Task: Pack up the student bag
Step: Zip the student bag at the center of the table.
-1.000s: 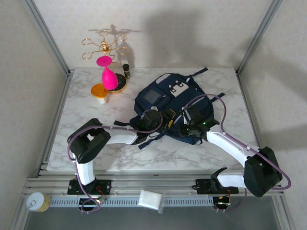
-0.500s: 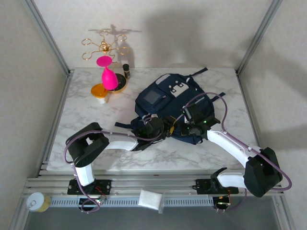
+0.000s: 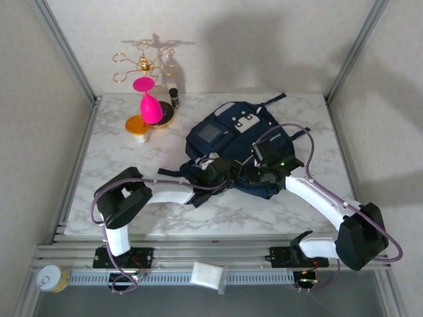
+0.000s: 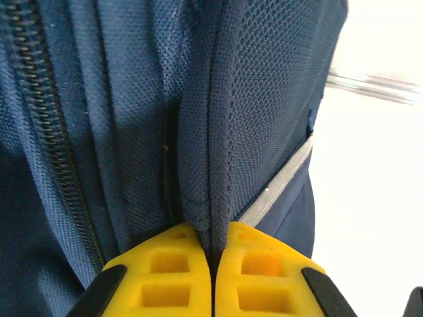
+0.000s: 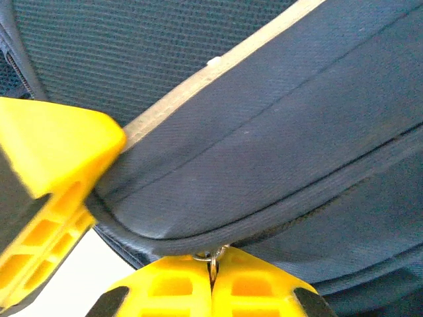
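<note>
Fig. The backpack (image 3: 228,135) lies flat, centre-right of the overhead frame. The left gripper (image 4: 211,264), fingers pressed together, pinches a piped fold of its fabric. The right gripper (image 5: 213,277) pinches a small metal zip ring (image 5: 213,256). Risk: opposed pulling may slip the ring or fold free, or bring the close-set wrists into contact. Bare table (image 3: 119,158) lies lower left; a pink cup (image 3: 149,105) crowds the upper left.

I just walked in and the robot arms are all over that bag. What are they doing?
Two robot arms are working on the navy backpack lying on the table. The left gripper is pinched shut on a fold of its fabric. The right gripper is shut on a small metal ring at its edge, probably a zipper pull.
</note>
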`<control>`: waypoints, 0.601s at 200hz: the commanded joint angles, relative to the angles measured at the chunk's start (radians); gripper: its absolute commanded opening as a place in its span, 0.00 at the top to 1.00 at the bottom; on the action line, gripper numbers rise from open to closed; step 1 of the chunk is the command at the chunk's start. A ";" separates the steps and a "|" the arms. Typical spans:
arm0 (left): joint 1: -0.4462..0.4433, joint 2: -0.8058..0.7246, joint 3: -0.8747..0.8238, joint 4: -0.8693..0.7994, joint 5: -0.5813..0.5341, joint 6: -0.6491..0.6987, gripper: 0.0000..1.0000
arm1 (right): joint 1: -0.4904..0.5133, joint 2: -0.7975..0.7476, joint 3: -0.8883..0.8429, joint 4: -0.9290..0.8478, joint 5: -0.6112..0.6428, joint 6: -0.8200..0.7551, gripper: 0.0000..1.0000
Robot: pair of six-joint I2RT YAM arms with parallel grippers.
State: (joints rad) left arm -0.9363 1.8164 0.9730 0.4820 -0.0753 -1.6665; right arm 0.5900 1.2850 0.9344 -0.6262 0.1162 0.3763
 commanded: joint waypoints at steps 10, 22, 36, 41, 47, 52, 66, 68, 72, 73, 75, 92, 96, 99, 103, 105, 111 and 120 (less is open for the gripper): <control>0.117 -0.135 -0.089 -0.212 -0.063 0.174 1.00 | -0.010 -0.028 0.058 -0.152 0.103 0.070 1.00; 0.156 -0.176 -0.091 -0.304 -0.047 0.281 1.00 | -0.011 -0.032 0.070 -0.176 0.095 0.076 1.00; 0.219 -0.210 -0.099 -0.398 -0.011 0.367 1.00 | -0.012 -0.015 0.078 -0.196 0.086 0.076 1.00; 0.245 -0.228 -0.117 -0.403 0.009 0.403 1.00 | -0.013 -0.006 0.079 -0.197 0.087 0.076 1.00; 0.275 -0.257 -0.138 -0.416 0.021 0.441 1.00 | -0.013 0.007 0.081 -0.191 0.086 0.070 1.00; 0.300 -0.284 -0.156 -0.425 0.029 0.476 1.00 | -0.013 0.015 0.084 -0.180 0.083 0.064 1.00; 0.376 -0.341 -0.174 -0.477 0.060 0.594 1.00 | -0.012 0.043 0.105 -0.138 0.060 0.046 1.00; 0.390 -0.347 -0.171 -0.493 0.064 0.606 1.00 | -0.012 0.047 0.107 -0.132 0.055 0.041 1.00; 0.417 -0.357 -0.168 -0.510 0.075 0.633 1.00 | -0.011 0.055 0.113 -0.120 0.048 0.034 1.00; 0.424 -0.360 -0.168 -0.511 0.079 0.643 1.00 | -0.011 0.057 0.114 -0.117 0.047 0.032 1.00; 0.436 -0.364 -0.166 -0.513 0.090 0.662 1.00 | -0.012 0.061 0.118 -0.113 0.046 0.029 1.00; 0.534 -0.386 -0.172 -0.518 0.172 0.739 1.00 | 0.007 0.103 0.141 -0.052 -0.036 0.000 1.00; 0.547 -0.388 -0.173 -0.502 0.204 0.751 1.00 | 0.021 0.113 0.148 -0.034 -0.056 -0.003 1.00; 0.553 -0.389 -0.171 -0.492 0.233 0.758 0.99 | 0.034 0.123 0.155 -0.021 -0.070 -0.002 1.00; 0.557 -0.389 -0.165 -0.486 0.262 0.762 0.90 | 0.052 0.137 0.164 -0.006 -0.085 0.001 1.00; 0.557 -0.389 -0.161 -0.488 0.272 0.762 0.87 | 0.062 0.143 0.169 0.002 -0.093 0.005 1.00; 0.551 -0.395 -0.151 -0.490 0.295 0.758 0.79 | 0.086 0.159 0.177 0.023 -0.110 0.012 1.00; 0.525 -0.417 -0.154 -0.461 0.342 0.732 0.68 | 0.129 0.183 0.186 0.064 -0.127 0.025 1.00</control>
State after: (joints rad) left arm -0.4252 1.4494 0.8207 0.0723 0.2493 -1.0096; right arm 0.6418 1.4204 1.0714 -0.6094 0.0204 0.3954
